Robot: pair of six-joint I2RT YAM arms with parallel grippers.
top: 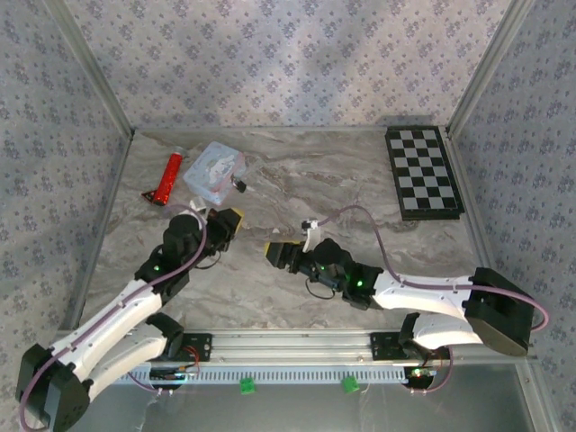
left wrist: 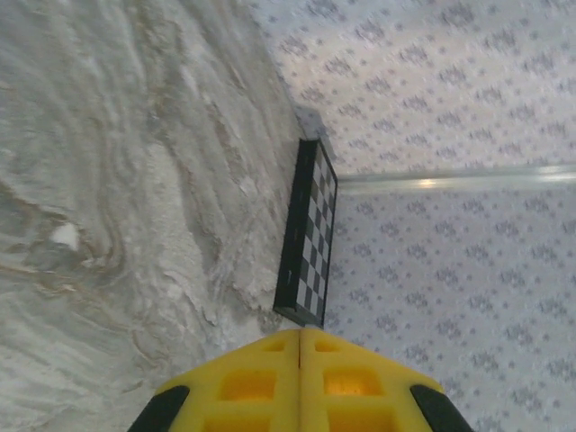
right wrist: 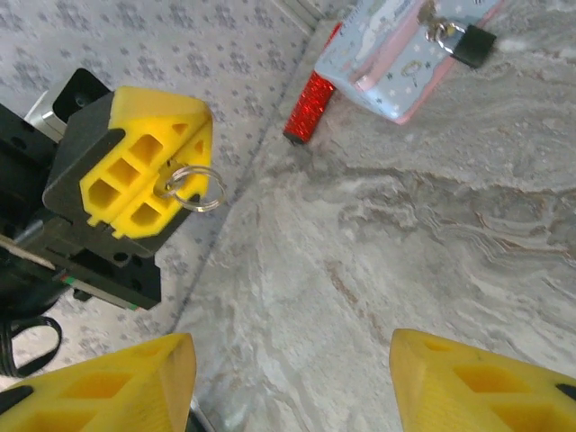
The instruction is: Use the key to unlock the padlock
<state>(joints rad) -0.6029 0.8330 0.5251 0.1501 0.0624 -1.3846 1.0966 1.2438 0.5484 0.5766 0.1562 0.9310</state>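
From above, two arms were seen on the marbled desk (top: 360, 193). The left gripper (top: 229, 220) and the right gripper (top: 277, 254) were held near each other over the middle of the desk, apart. One padlock (top: 240, 186), tiny and dark, was found far left on the desk, touching the right edge of one pastel tin (top: 214, 171). One red tube (top: 166, 178) lay just left of the tin. One chessboard (top: 423, 171) lay flat at the far right corner, well apart from the rest.

In the left wrist view, the left gripper (left wrist: 300, 335) was seen clenched, its two yellow fingers (left wrist: 247, 387) pressed together. The chessboard (left wrist: 310, 234) was seen beyond them.

In the right wrist view, the right gripper (right wrist: 292, 346) was seen released, its two fingers (right wrist: 117, 387) spread wide with nothing between them. The left gripper (right wrist: 148, 184) was seen opposite, clamped on one key ring (right wrist: 193, 189) that stuck out from between its fingers; the key itself could not be made out. The padlock (right wrist: 468, 42) was seen on the desk, its shackle hooked at the tin's (right wrist: 387, 67) edge, with the tube (right wrist: 310, 103) just beside the tin.
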